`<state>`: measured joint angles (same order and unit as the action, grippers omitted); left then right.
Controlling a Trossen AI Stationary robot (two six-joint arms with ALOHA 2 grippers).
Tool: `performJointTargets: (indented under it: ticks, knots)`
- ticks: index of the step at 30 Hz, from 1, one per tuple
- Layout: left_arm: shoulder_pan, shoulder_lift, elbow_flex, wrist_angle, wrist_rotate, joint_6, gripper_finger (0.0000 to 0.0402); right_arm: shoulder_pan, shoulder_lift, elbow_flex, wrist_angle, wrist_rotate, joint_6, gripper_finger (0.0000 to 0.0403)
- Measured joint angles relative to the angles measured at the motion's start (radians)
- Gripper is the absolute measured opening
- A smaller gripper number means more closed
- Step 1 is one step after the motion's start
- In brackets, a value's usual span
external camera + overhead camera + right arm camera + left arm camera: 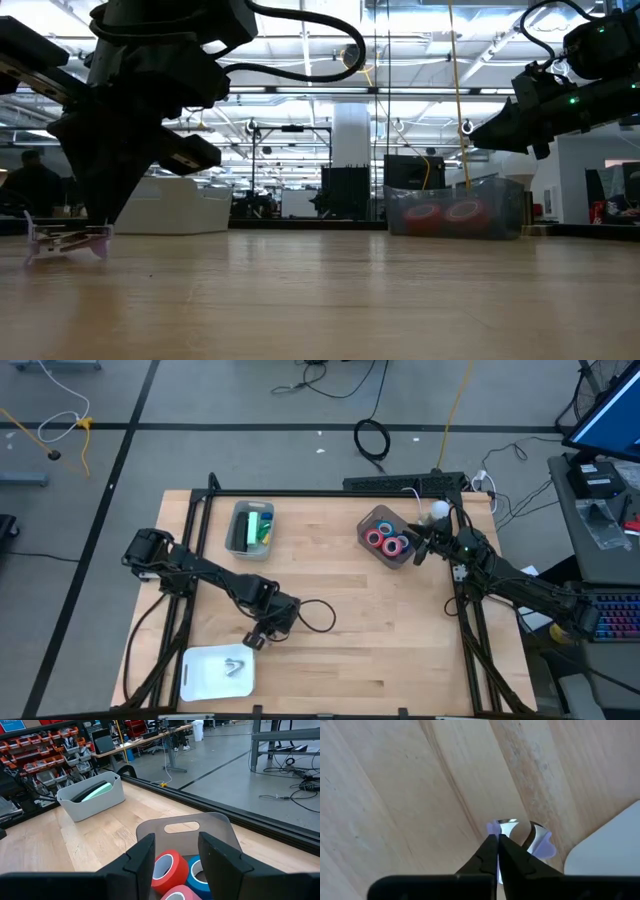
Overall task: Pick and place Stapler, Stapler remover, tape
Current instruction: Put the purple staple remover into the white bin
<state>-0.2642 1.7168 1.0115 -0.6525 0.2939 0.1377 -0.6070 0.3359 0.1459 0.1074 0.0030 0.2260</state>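
tape: the rolls (387, 542) sit in the grey bin (372, 520) at the right far part of the table (340, 590); that part looks done.
stapler: a green thing, likely the stapler (262, 526), lies in the other grey bin (247, 552) at the left far side; looks done too.
stapler remover: the small pale purple remover (68, 238) is in the left gripper just beside the white tray (198, 678), not yet in it; this looks like the last piece left.
remover's axis: from the low view its long axis lies roughly flat along the table; which end points where i cannot tell.
left gripper (256, 639): down over the remover, jaws pinched shut on its metal and purple end.
right gripper (421, 546): hovers over the tape bin, jaws apart, holding nothing.
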Motion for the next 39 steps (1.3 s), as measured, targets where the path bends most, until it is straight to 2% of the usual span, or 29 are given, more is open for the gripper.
performJointTargets:
  ticks: [6, 12, 20, 24, 29, 34, 39]
  knots:
    - [0.034, 0.000, 0.027, 0.001, -0.008, -0.070, 0.0003, 0.000, 0.000, 0.000, 0.000, 0.000, 0.001, 0.0141]
    - [0.099, -0.006, 0.127, -0.032, -0.018, -0.134, 0.0002, 0.000, 0.000, 0.000, 0.000, 0.001, 0.006, 0.0141]
    - [0.087, -0.030, 0.368, -0.359, -0.033, -0.237, 0.0001, 0.000, 0.000, 0.000, 0.001, 0.001, 0.019, 0.0141]
    - [0.024, -0.077, 0.407, -0.459, -0.035, -0.353, 0.0001, 0.000, 0.000, 0.000, 0.001, 0.001, 0.020, 0.0141]
    - [-0.099, -0.161, 0.388, -0.514, -0.072, -0.603, 0.0001, 0.000, -0.001, 0.000, 0.009, 0.001, 0.016, 0.0141]
    - [-0.260, -0.223, 0.381, -0.531, -0.170, -0.904, 0.0001, 0.000, -0.001, 0.000, 0.018, 0.001, 0.016, 0.0141]
    - [-0.433, -0.235, 0.380, -0.555, -0.277, -1.194, 0.0000, 0.000, -0.001, 0.000, 0.043, 0.000, 0.016, 0.0141]
